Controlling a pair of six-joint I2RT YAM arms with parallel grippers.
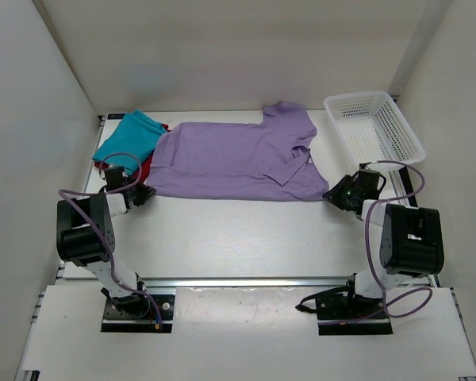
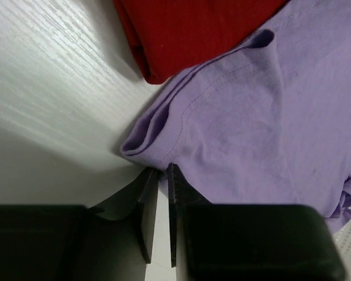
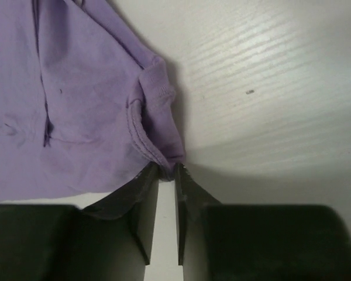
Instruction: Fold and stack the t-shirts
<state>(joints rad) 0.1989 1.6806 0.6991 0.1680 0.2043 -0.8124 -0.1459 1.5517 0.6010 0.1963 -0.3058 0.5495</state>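
Lavender is the one in play: the lavender shirt (image 1: 238,159) lies spread across the middle of the worktop (image 1: 238,238), and you have a tool on each near corner. The left tool (image 1: 148,191) is at its 7 o'clock corner and the right tool (image 1: 331,193) at 5 o'clock. Both are narrowed to a slit with fabric bunched at the tips. The contact itself is hidden, so the pinch looks made rather than certain. Holding both near corners lets you pull that edge straight after a first fold. At 10 o'clock the teal shirt (image 1: 128,135) sits folded on the red shirt (image 1: 147,168), ready as the stack.
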